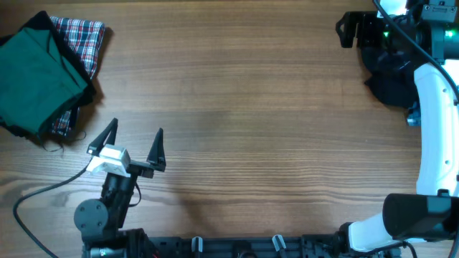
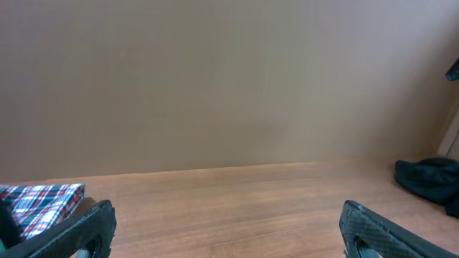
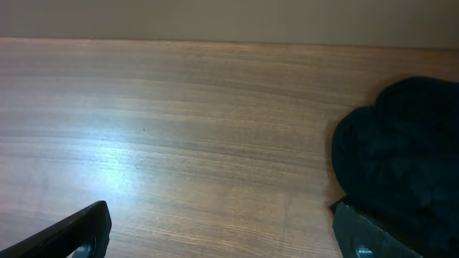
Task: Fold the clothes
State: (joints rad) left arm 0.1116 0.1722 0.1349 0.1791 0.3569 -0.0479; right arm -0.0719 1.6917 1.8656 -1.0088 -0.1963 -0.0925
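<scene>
Both claws are spread and empty: the left claw (image 1: pixel 136 127) near the front of the surface (image 1: pixel 251 107), the right claw (image 1: pixel 346 30) beside a crumpled dark garment (image 1: pixel 391 82) (far right). A folded green garment (image 1: pixel 39 72) lies on a plaid garment (image 1: pixel 86 36), far left.

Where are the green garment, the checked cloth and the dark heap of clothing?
green garment (image 1: pixel 39 79), overhead view, middle of its upper face.
checked cloth (image 1: pixel 84 34), overhead view, the corner showing beyond the green.
dark heap (image 3: pixel 401 158), right wrist view, middle of the heap.
</scene>
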